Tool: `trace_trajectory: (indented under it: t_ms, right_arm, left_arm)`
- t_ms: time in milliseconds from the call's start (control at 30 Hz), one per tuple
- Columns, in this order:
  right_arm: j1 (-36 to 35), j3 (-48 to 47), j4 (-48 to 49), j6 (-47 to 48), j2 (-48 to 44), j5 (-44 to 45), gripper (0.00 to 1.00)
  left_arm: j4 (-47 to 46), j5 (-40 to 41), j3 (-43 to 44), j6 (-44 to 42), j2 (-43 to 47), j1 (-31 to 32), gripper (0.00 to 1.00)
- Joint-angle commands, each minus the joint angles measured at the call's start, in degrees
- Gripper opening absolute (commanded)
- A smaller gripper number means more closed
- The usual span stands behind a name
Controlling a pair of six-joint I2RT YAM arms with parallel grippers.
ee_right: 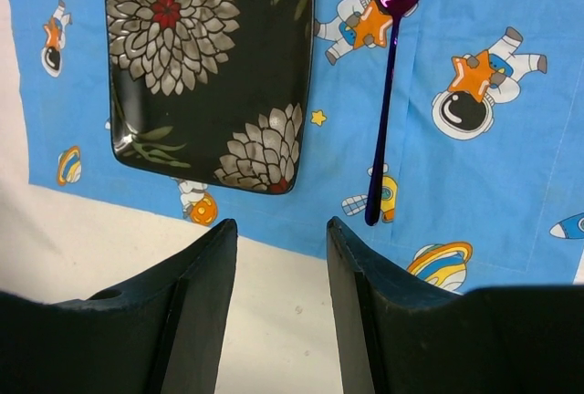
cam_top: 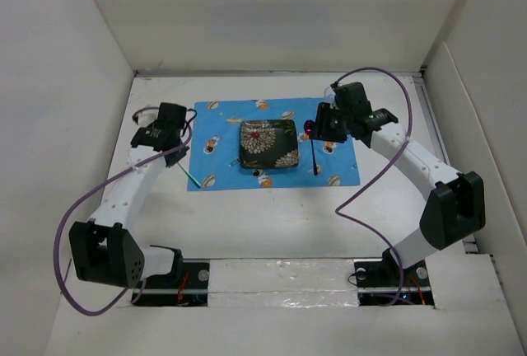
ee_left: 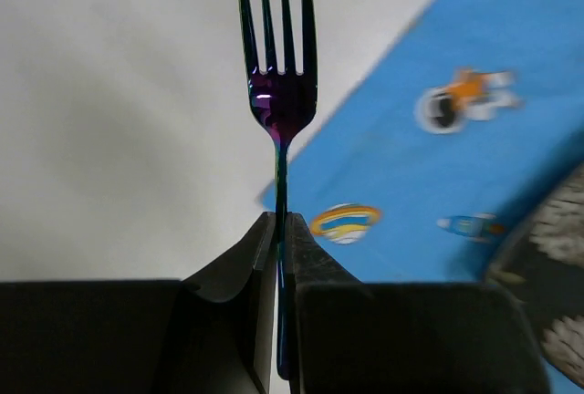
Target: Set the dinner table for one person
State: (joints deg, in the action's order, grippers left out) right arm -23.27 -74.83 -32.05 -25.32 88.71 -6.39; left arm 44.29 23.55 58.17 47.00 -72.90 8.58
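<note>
Left wrist view: the fork point(ee_left: 282, 107) has its tine tips running off the top edge, and its handle end is buried between the left gripper point(ee_left: 282, 230) fingers. The cloth point(ee_left: 429, 175) is blurred and the plate point(ee_left: 538, 275) clipped at the right. On the right wrist view the plate's top and the spoon point(ee_right: 388, 93) bowl's tip are cut off above

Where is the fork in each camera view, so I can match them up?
Top external: the fork is a thin green line at the blue cloth's left edge, near its front corner.
Left wrist: centre frame, tines up, handle pinched in the left gripper.
Right wrist: not in it.
Shared landmark: the blue cloth, right side in left wrist, top in right wrist.
</note>
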Motion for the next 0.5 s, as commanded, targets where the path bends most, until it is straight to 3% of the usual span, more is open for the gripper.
trace_trajectory:
  t_ms: [0,67,167,200,233,400,433,467]
  right_arm:
    - [0.8,0.3,2.3,-1.0,-2.4,-0.4,0.49]
    - [0.8,0.7,3.0,-1.2,-2.9,0.1,0.48]
    - [1.3,1.5,3.7,-1.7,-3.6,0.4,0.31]
    - [1.3,1.4,3.6,-1.9,-3.6,0.3,0.04]
    - [1.3,0.8,3.4,-1.8,-3.5,0.2,0.0]
    - [1.3,0.6,2.2,-2.0,-3.7,1.7,0.01]
    - [1.3,0.7,2.1,-2.1,-3.8,1.8,0.07]
    - [1.3,1.2,2.1,-2.4,-3.9,2.2,0.22]
  left_arm:
    - [-2.7,-0.6,9.5,-12.3,-3.3,3.7,0.0]
    - [-0.6,1.6,17.2,-16.7,-8.5,8.8,0.0]
    - [1.8,6.6,25.5,-21.3,-18.0,14.3,0.0]
    - [2.4,6.2,26.9,-21.6,-21.7,14.3,0.0]
    - [2.3,5.7,28.2,-21.8,-23.1,14.3,0.0]
    - [-3.5,1.3,27.3,-27.2,-27.5,14.3,0.0]
    - [-3.3,1.8,28.1,-27.4,-28.1,14.3,0.0]
    - [-4.0,2.2,28.1,-28.4,-29.2,14.9,0.0]
